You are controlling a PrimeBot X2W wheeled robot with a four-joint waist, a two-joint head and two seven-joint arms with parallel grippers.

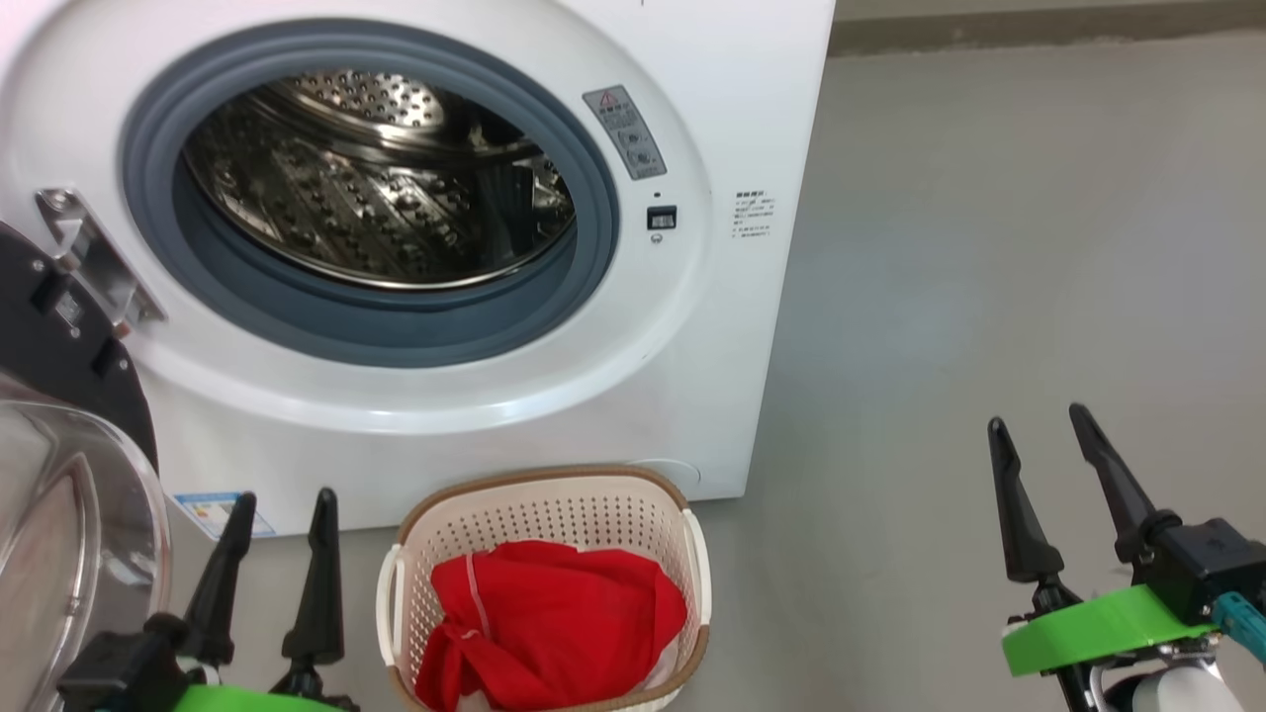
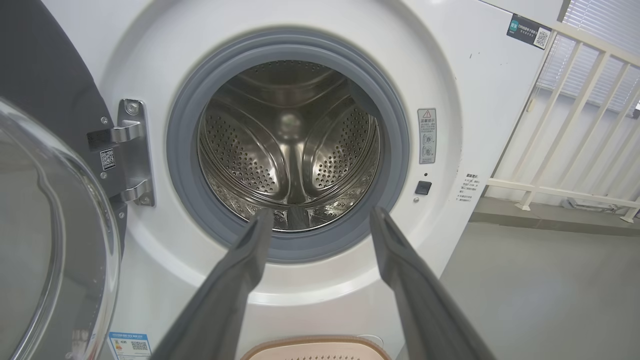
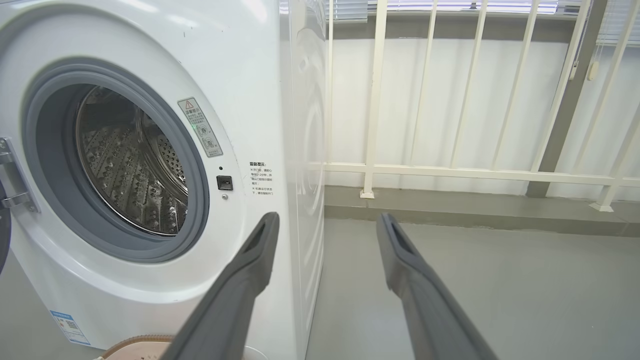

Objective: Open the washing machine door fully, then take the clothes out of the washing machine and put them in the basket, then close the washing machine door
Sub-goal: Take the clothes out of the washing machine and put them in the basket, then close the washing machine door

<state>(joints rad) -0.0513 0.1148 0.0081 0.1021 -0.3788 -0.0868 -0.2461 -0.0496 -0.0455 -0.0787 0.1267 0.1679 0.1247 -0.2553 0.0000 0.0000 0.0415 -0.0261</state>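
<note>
Near: left gripper (image 1: 284, 497), right gripper (image 1: 1039, 416), both spread wide, empty. Between them, basket (image 1: 554, 481) on floor (image 1: 989, 247) just before washing machine (image 1: 692, 376), clothes (image 1: 554, 623) inside. At left, washing machine door (image 1: 79, 554) hangs open. Farther, drum (image 1: 376, 188) looks empty. Judged step: closing; left gripper must push door rightward onto opening.

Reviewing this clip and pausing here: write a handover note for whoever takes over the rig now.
Left gripper: open, empty, beside the round black-rimmed glass door, which stands swung open at left.
Right gripper: open, empty, held off to the right.
Bright red fabric clothes lie in the small cream perforated plastic basket, which stands before the big white front-loading washing machine. Its steel drum looks empty.
Done: door opened, clothes moved.
Left: close the door.
</note>
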